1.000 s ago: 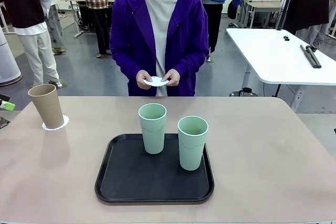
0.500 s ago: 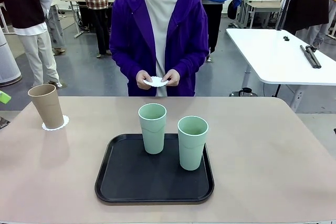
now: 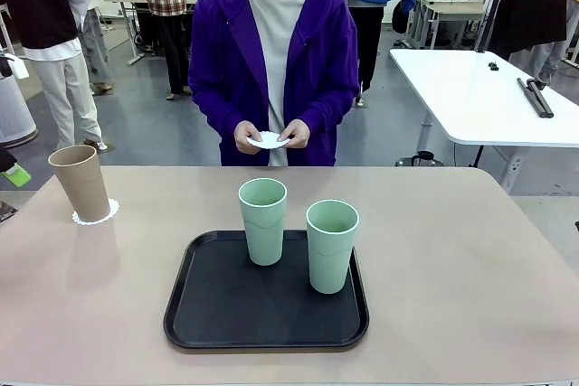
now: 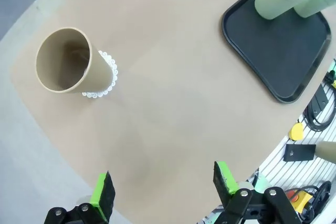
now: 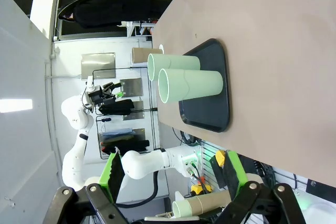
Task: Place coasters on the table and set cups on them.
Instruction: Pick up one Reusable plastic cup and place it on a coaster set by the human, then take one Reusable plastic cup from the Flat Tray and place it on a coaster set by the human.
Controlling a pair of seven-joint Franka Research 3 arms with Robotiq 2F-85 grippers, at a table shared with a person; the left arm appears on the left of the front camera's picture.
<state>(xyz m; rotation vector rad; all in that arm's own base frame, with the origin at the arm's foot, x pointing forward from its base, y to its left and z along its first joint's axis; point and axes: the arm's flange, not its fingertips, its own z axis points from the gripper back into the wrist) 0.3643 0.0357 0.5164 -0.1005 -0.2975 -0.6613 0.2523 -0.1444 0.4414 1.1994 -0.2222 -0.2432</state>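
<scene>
Front view: the left gripper has drawn back past the table's left edge, jaws apart and empty, leaving the tan cup standing on its coaster. That setting is judged complete. Two green cups wait on the tray. The person's hands hold a second coaster. The right gripper also has its jaws apart and empty.

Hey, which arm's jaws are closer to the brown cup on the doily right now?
Left. The left jaws hang open above the table's edge near the tan-brown cup on its doily; the right jaws are across the black tray from it, much farther off.
</scene>
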